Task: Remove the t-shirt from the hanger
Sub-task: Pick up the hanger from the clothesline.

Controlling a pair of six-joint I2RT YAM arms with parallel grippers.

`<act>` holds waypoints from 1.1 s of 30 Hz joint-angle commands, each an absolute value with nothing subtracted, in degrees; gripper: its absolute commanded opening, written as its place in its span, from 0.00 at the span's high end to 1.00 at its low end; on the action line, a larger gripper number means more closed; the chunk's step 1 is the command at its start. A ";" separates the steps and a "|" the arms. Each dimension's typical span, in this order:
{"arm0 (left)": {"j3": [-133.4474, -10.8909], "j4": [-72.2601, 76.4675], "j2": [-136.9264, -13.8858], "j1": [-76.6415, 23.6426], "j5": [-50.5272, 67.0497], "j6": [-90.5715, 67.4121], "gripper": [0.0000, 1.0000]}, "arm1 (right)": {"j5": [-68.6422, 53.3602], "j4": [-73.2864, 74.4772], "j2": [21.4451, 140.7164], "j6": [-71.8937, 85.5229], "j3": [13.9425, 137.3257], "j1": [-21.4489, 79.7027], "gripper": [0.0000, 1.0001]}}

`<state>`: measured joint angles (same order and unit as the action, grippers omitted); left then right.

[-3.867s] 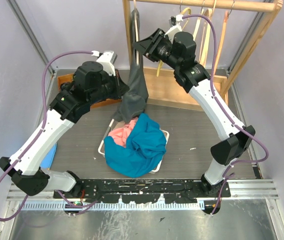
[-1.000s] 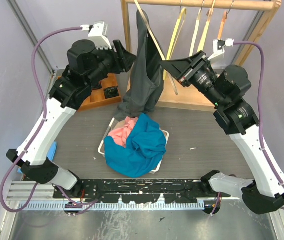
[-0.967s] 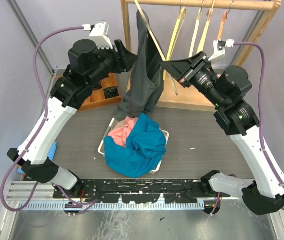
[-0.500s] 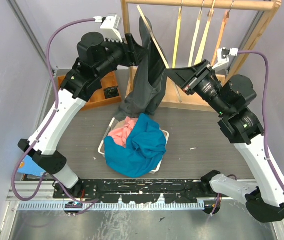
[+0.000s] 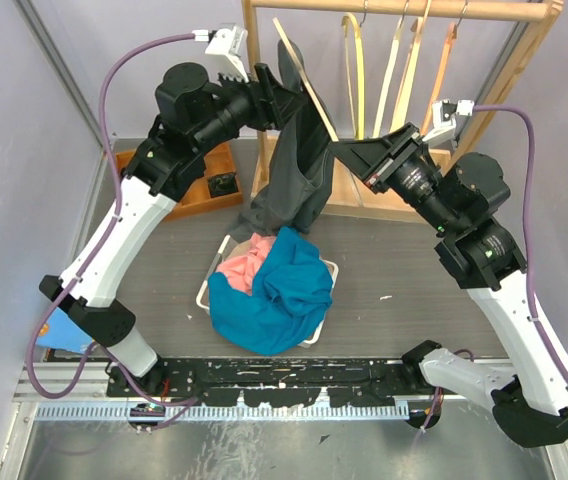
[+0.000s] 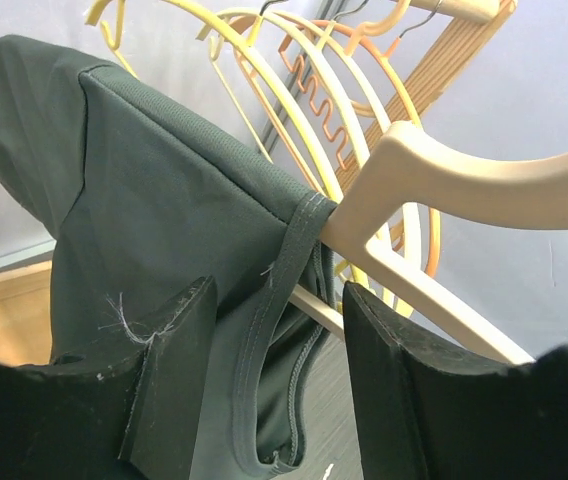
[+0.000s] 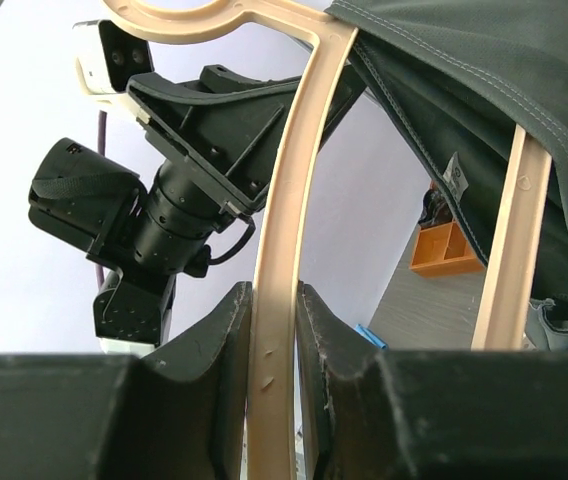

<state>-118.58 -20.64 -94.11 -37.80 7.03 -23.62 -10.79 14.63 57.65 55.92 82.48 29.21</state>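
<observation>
A dark grey t-shirt [image 5: 289, 180] hangs from a cream wooden hanger [image 5: 309, 90], tilted in front of the rack. My right gripper [image 5: 342, 150] is shut on one arm of the hanger [image 7: 289, 200], which runs straight up between its jaws [image 7: 274, 340]. My left gripper [image 5: 289, 105] is up at the shirt's neck. It stands open [image 6: 279, 370], with the folded collar hem [image 6: 284, 270] hanging loosely in the gap between its fingers. The t-shirt [image 6: 164, 200] still drapes over the hanger's shoulder [image 6: 464, 180].
A wooden rack [image 5: 404, 10] at the back carries yellow and orange hangers [image 5: 354, 60]. Below the shirt, a white basket [image 5: 204, 290] holds blue [image 5: 274, 290] and pink clothes. A wooden compartment box [image 5: 204, 185] sits at back left.
The left arm has risen and reached right, bringing its open jaws round the shirt's collar. The right gripper has kept its hold on the hanger and moved well to the right and toward the front.
</observation>
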 commanded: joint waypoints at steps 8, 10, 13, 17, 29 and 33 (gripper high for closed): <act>-119.67 -20.68 -97.09 -37.87 4.76 -22.79 0.55 | -11.16 6.82 55.74 56.25 82.84 29.53 0.77; -119.99 -20.65 -97.47 -37.87 4.30 -22.76 0.61 | -11.28 7.19 55.47 56.17 82.60 29.53 0.77; -121.56 -21.10 -98.47 -37.83 3.40 -22.77 0.75 | -11.63 7.64 54.71 56.46 81.74 29.54 0.78; -123.96 -21.97 -99.68 -37.88 1.91 -22.88 0.96 | -11.95 8.49 53.50 56.81 80.35 29.53 0.78; -132.03 -26.04 -103.61 -37.67 -6.67 -23.33 1.00 | -13.10 13.49 48.47 56.62 78.41 29.54 0.78; -133.45 -26.64 -105.33 -37.16 -8.01 -23.47 1.00 | -13.85 15.64 46.65 56.32 78.70 29.53 0.78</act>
<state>-131.13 -25.17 -103.46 -37.80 -4.82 -23.22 -12.34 17.52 49.23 56.97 77.76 29.21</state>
